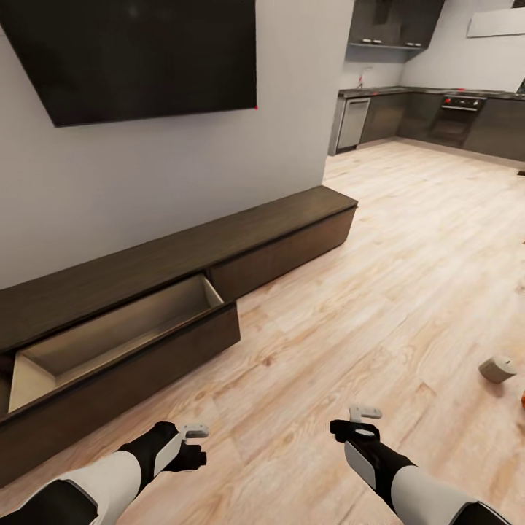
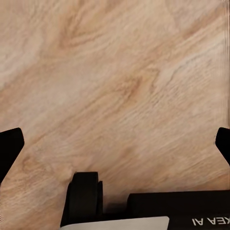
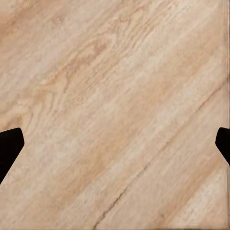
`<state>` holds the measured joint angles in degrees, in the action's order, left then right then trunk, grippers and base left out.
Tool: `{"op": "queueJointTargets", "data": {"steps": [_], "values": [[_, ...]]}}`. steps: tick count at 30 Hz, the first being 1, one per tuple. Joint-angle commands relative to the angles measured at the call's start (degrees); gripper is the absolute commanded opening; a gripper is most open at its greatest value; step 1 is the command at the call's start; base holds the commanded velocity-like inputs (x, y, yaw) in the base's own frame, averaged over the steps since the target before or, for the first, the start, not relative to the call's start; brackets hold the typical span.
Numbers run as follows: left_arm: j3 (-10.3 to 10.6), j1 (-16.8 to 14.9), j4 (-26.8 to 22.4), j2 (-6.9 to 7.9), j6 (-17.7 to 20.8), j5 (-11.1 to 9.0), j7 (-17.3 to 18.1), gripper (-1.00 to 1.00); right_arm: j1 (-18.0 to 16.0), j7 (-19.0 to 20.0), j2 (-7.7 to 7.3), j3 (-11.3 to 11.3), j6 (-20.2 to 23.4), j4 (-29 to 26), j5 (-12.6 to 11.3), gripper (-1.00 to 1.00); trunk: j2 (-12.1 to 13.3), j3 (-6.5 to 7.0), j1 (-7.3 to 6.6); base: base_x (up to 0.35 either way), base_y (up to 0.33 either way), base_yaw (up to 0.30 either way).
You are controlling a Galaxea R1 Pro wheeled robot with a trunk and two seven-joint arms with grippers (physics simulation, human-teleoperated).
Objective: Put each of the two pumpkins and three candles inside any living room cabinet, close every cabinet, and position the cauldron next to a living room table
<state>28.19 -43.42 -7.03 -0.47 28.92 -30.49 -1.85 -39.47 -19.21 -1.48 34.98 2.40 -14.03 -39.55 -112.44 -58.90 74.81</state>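
Facing the long dark-brown cabinet (image 1: 182, 255) from the plank floor (image 1: 350, 306), the robot has one wide drawer (image 1: 109, 339) already pulled out at about ten o'clock in the head view, its pale inside bare as far as can be seen. The step in hand looks like fetching: a squat beige candle (image 1: 497, 369) lies tipped on the boards at about four o'clock, and a sliver of orange (image 1: 523, 398) at the picture's edge just below it may be a pumpkin, though too little shows to tell. To do it well, the base should turn toward three o'clock so the candle comes between the arms before any reach. The right gripper (image 1: 362, 421) hangs low at about five o'clock, well apart from the candle; the left gripper (image 1: 191, 440) at seven o'clock. In both wrist views the fingertips sit at opposite edges over bare wood, so both pincers stand spread wide and carry nothing.
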Motion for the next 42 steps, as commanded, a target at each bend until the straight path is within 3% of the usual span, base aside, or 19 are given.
{"op": "queueJointTargets", "data": {"steps": [1, 29, 42], "values": [[0.00, 0.00, 0.00, 0.02, 0.00, -0.01, 0.00, 1.00, 0.01, -0.02, -0.02, 0.00, -0.02, -0.02, 0.00, 1.00, 0.00, 0.07, 0.00, 0.000, 0.000, -0.256], [-0.07, 0.00, 0.00, 0.03, 0.00, 0.03, 0.00, 1.00, 0.01, 0.10, 0.02, 0.00, -0.03, -0.04, 0.00, 1.00, 0.00, 1.73, 0.00, 0.000, 0.000, -0.251], [-0.07, 0.00, 0.00, 0.03, -0.34, 0.04, 0.00, 1.00, 0.01, 0.09, 0.17, 0.02, 0.06, -0.18, 0.01, 1.00, 0.00, 1.49, 0.00, 0.000, 0.000, -0.182]]}}
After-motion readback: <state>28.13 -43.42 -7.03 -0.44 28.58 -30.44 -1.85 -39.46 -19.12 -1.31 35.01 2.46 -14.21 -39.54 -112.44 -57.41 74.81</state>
